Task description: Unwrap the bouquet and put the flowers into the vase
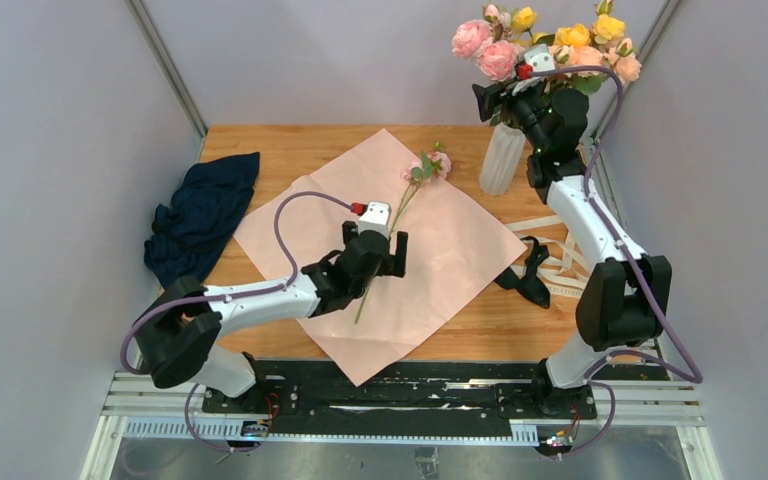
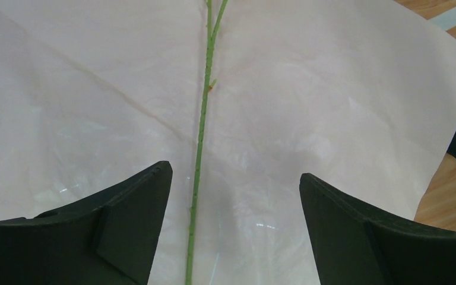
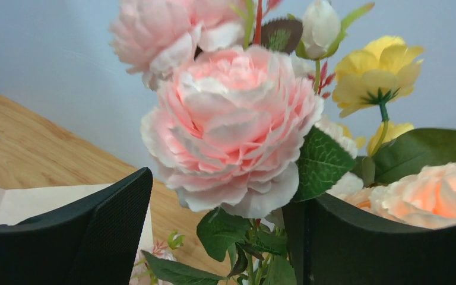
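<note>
Top external: left gripper (image 1: 388, 240) wide, straddling lone stem (image 1: 401, 205) flat on paper (image 1: 450, 250), lined up for pickup; right gripper (image 3: 222, 196) wide around blooms (image 3: 231, 119) above vase (image 1: 501, 160).

Navy cloth (image 1: 203, 212) crumpled at the table's (image 1: 290, 150) left, pale strips (image 1: 545, 223), perhaps ribbon, right

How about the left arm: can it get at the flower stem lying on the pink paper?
Probably yes. The left arm holds its open jaws astride the flower stem, lying bare on the pink paper.
</note>
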`<state>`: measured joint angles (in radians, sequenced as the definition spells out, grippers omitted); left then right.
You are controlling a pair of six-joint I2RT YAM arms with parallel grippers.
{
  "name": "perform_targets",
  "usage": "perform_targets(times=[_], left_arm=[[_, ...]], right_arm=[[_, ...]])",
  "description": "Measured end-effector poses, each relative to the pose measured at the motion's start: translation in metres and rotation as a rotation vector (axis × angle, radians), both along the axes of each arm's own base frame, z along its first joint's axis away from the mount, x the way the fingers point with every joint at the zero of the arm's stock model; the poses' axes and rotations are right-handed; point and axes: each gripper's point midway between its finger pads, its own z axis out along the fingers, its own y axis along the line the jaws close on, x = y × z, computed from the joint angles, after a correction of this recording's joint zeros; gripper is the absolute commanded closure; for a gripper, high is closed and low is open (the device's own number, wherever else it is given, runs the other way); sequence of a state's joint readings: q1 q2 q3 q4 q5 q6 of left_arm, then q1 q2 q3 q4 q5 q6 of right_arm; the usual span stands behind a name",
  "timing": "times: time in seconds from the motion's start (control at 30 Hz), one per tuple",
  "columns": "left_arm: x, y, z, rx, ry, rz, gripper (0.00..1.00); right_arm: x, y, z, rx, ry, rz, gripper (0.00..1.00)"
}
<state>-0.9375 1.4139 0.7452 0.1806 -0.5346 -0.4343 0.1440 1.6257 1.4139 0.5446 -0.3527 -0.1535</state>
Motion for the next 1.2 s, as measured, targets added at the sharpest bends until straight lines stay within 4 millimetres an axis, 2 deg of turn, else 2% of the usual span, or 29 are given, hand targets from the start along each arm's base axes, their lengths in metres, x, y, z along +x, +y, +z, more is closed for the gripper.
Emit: perform_targets(times=[0.1, 0.2, 0.33, 0.43, 0.53, 0.6, 0.67, 0.77, 0.87, 0.9, 0.93, 0.97, 1.07, 1.17, 1.2], left_arm=[[0.013, -0.002, 0.006, 0.000, 0.008, 0.018, 0.10], [0.032, 0.002, 0.018, -0.020, 0.013, 0.052, 0.12], [0.064, 0.008, 0.035, -0.046, 0.019, 0.097, 0.25], [0.086, 0.009, 0.039, -0.024, 0.039, 0.104, 0.27], [0.103, 0.005, 0.034, 0.035, 0.068, 0.070, 0.29], [0.111, 0.001, 0.024, 0.097, 0.103, 0.018, 0.29], [0.114, -0.001, 0.014, 0.136, 0.133, -0.026, 0.35], [0.112, -0.005, -0.012, 0.196, 0.211, -0.121, 0.42], [0.108, -0.008, -0.037, 0.230, 0.285, -0.193, 0.43], [0.106, -0.010, -0.046, 0.240, 0.310, -0.213, 0.48], [0.105, -0.010, -0.055, 0.251, 0.336, -0.228, 0.61], [0.104, -0.011, -0.062, 0.258, 0.353, -0.238, 0.69], [0.098, -0.011, -0.088, 0.284, 0.414, -0.268, 0.87], [0.091, -0.010, -0.102, 0.297, 0.459, -0.284, 0.91], [0.090, -0.010, -0.102, 0.296, 0.459, -0.285, 0.96]], right_arm=[[-0.011, 0.004, 0.016, 0.008, -0.030, 0.019, 0.18], [-0.022, 0.007, 0.022, 0.018, -0.044, 0.032, 0.18], [-0.032, 0.015, 0.006, 0.029, -0.015, 0.052, 0.18], [-0.040, 0.022, -0.012, 0.033, 0.021, 0.070, 0.18], [-0.052, 0.029, -0.024, 0.037, 0.047, 0.089, 0.18], [-0.064, 0.032, -0.022, 0.041, 0.039, 0.101, 0.18], [-0.073, 0.033, -0.015, 0.045, 0.022, 0.107, 0.18], [-0.093, 0.033, 0.002, 0.054, -0.024, 0.119, 0.18], [-0.118, 0.035, 0.015, 0.064, -0.068, 0.138, 0.18], [-0.124, 0.036, 0.017, 0.066, -0.077, 0.144, 0.18], [-0.131, 0.037, 0.020, 0.067, -0.086, 0.151, 0.18], [-0.136, 0.038, 0.022, 0.069, -0.093, 0.157, 0.18], [-0.148, 0.041, 0.022, 0.070, -0.099, 0.173, 0.18], [-0.155, 0.042, 0.014, 0.069, -0.086, 0.178, 0.18], [-0.157, 0.042, 0.009, 0.067, -0.076, 0.179, 0.18]])
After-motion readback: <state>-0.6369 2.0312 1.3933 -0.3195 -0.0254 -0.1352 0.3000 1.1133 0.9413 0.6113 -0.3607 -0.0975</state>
